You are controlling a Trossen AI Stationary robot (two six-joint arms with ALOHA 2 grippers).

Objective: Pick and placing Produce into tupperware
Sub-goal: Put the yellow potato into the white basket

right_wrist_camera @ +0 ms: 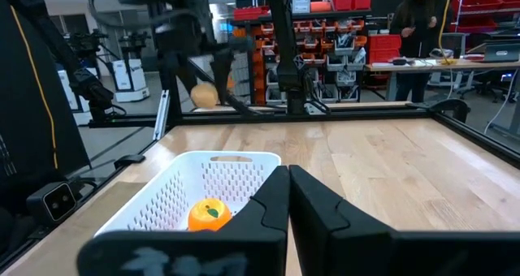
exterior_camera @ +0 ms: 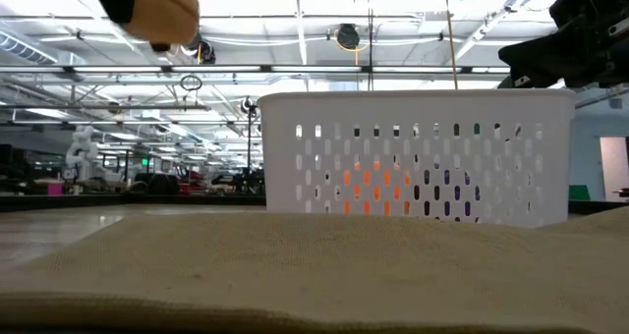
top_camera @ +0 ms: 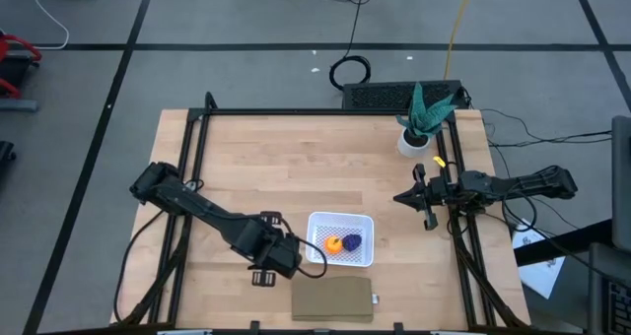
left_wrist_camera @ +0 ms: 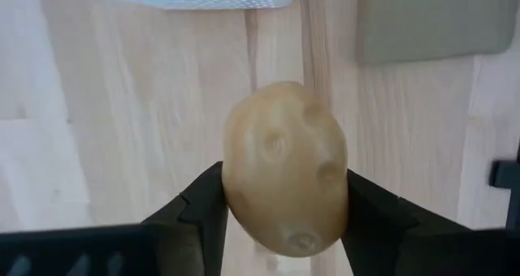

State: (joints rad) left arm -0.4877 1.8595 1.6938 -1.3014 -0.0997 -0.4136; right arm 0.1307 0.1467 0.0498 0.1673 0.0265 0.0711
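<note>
The tan-brown oval produce sits in my left gripper, which hovers just beyond the left near corner of the white tupperware; the same piece shows up high in the low view. The round orange piece and the dark purple lumpy piece lie on the tupperware's bottom. Through the slotted wall the low view shows both. My right gripper is shut on nothing and waits near the table's right edge. My left gripper pinches the tan-brown oval piece between its two fingers, one finger on each of its opposite sides. The fingers come from above, pointing down. The piece is lifted clear of the table, well above the tupperware's rim in the low view.
A flat brown rectangle lies at the table's near edge, just in front of the tupperware. A green potted plant stands at the far right corner. Bare wood lies across the table's far and left parts. A person stands in the room beyond.
</note>
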